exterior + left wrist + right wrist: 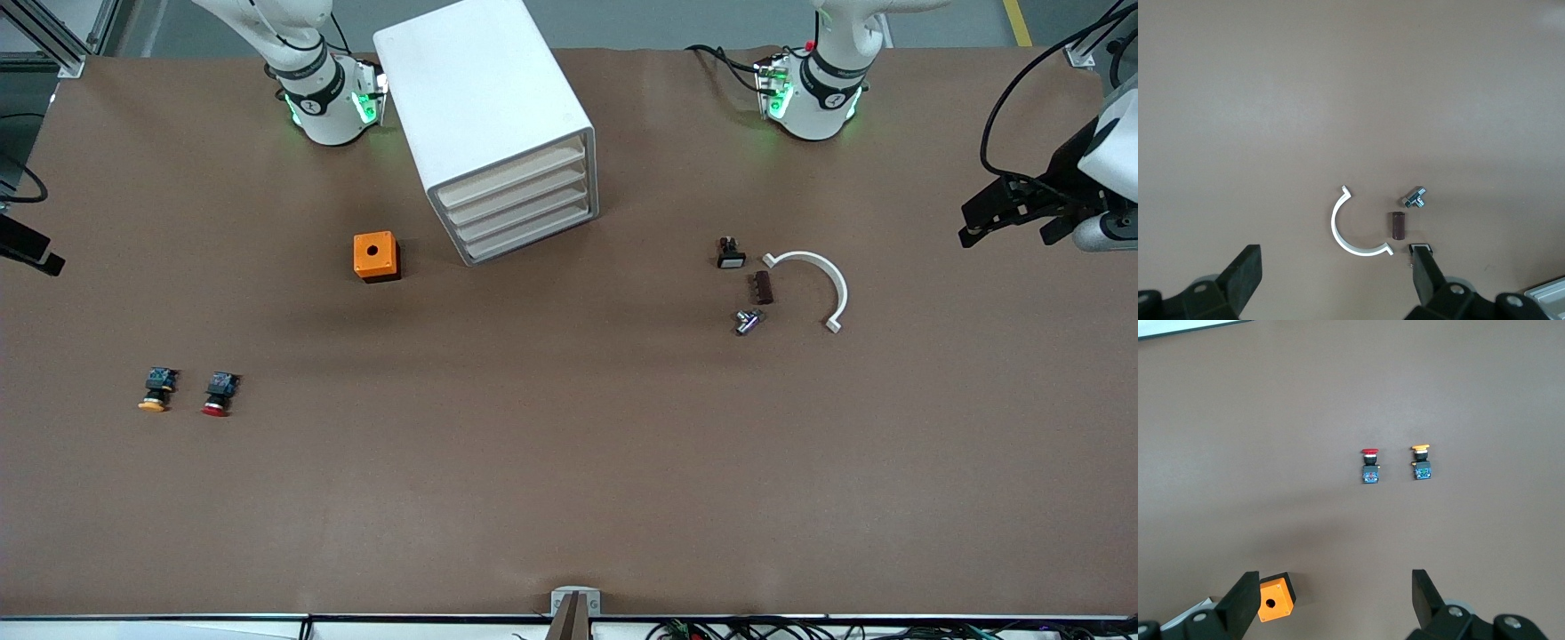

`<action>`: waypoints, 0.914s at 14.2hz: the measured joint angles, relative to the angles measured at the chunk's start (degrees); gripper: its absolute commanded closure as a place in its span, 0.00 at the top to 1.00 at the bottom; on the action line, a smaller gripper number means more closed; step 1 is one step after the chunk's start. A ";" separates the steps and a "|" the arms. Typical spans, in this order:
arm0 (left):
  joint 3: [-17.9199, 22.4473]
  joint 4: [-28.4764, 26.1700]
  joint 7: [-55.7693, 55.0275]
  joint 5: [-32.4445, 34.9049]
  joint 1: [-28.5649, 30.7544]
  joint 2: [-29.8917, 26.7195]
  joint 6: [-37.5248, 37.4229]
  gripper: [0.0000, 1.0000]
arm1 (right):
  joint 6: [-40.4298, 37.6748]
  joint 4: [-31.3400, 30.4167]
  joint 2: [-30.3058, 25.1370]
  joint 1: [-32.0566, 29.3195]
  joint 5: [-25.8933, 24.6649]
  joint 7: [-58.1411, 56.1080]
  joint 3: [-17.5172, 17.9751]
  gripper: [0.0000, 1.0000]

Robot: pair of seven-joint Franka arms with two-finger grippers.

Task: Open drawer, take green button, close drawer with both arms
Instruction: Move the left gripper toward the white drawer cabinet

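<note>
The white cabinet (484, 98) stands between the two arm bases, its four pale drawer (520, 209) fronts all shut and facing the front camera. The button with the green cap is hidden from every view. My left gripper (1336, 260) hangs open high over the table, above a white arc clip (1350, 230), with nothing between its fingers. My right gripper (1335, 580) is also open and empty, high over the table beside an orange box (1275, 599). Both arms wait stretched out from their bases.
A yellow-capped button (156, 391) and a red-capped button (218, 394) lie toward the right arm's end. Near the arc clip (813, 280) lie a white-capped switch (731, 253), a brown block (762, 287) and a metal fitting (749, 321). Dark cabled gear (1013, 209) overhangs the left arm's end.
</note>
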 measured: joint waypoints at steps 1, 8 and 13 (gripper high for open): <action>0.00 0.00 0.00 0.00 0.00 0.00 0.00 1.00 | 0.00 0.03 0.00 0.00 0.00 0.00 0.03 1.00; -0.04 -0.22 0.07 0.00 -0.02 0.54 -0.18 1.00 | -0.12 0.06 0.00 0.00 0.00 0.00 0.15 1.00; -0.79 -2.09 0.11 -2.86 -0.41 4.24 -1.03 1.00 | -0.18 0.07 0.00 0.00 0.00 0.00 0.18 1.00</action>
